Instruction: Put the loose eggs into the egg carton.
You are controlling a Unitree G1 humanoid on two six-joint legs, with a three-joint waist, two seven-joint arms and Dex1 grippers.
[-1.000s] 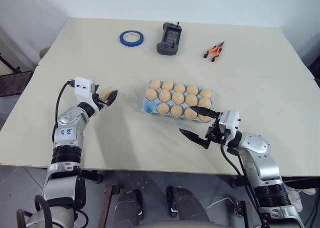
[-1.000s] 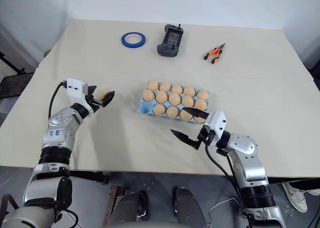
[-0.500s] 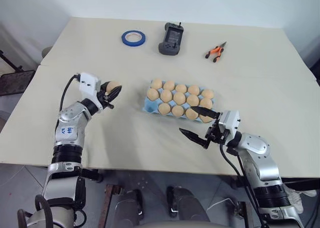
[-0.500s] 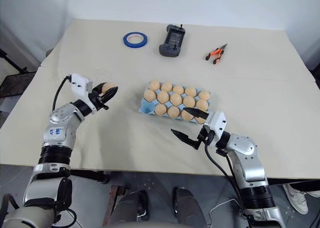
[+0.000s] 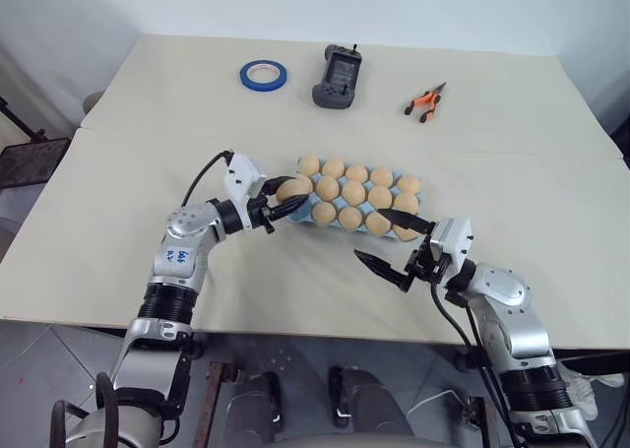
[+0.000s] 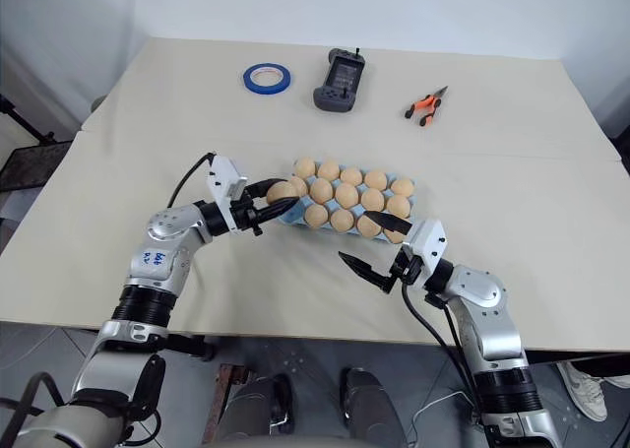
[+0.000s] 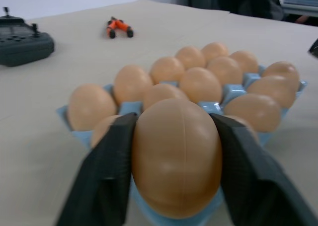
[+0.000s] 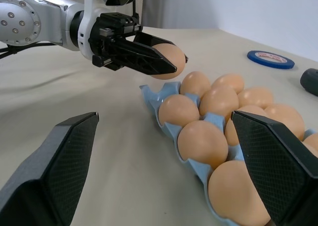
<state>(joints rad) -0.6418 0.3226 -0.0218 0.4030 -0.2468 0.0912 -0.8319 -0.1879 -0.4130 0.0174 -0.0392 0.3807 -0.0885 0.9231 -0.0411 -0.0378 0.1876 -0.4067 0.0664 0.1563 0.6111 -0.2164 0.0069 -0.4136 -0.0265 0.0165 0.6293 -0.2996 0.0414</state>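
Observation:
A tan egg (image 5: 292,188) sits between the two black fingers of my left gripper (image 5: 294,194), which is shut on it. It hangs just over the left end of the light blue egg carton (image 7: 232,91), near its front-left corner, and from the left wrist the egg (image 7: 176,156) looms in front of the rows. Several eggs (image 5: 351,192) lie in the carton's cups. My right gripper (image 5: 389,243) stands open at the carton's front right corner, with nothing between its fingers, and its wrist camera looks along the carton (image 8: 150,93) towards the held egg (image 8: 166,57).
At the far side of the table lie a blue tape roll (image 5: 263,72), a black handheld controller (image 5: 335,76) and orange pliers (image 5: 421,101). A seam crosses the table behind the carton.
My left gripper has carried the egg to the right, from the left part of the table up to the carton's left end. The right arm has stayed still.

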